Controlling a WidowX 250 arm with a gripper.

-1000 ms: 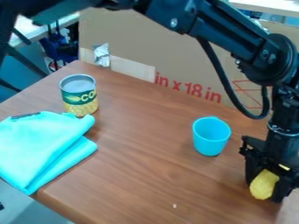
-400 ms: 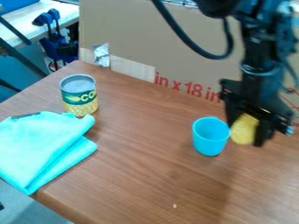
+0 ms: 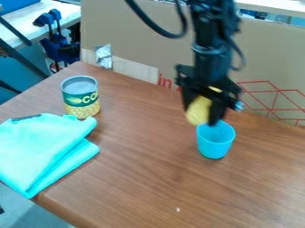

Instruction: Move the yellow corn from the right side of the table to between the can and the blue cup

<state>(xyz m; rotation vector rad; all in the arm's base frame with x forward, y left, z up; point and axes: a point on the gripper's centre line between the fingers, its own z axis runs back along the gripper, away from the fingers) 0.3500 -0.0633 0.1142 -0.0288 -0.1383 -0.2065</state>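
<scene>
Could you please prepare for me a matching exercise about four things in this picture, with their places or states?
1. yellow object
2. cup
3. can
4. cloth

A. folded, at the left of the view
B. held in the gripper
C. plain blue, open at the top
D. upright, with a green and yellow label

Pairs: 1-B, 2-C, 3-D, 4-A

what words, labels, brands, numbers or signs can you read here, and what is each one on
"CO": on the green label of the metal can, running out of sight around its side.
"in": in red on the cardboard; whatever follows is hidden behind the gripper.
The dark strip on the folded turquoise cloth is too small to read.
</scene>
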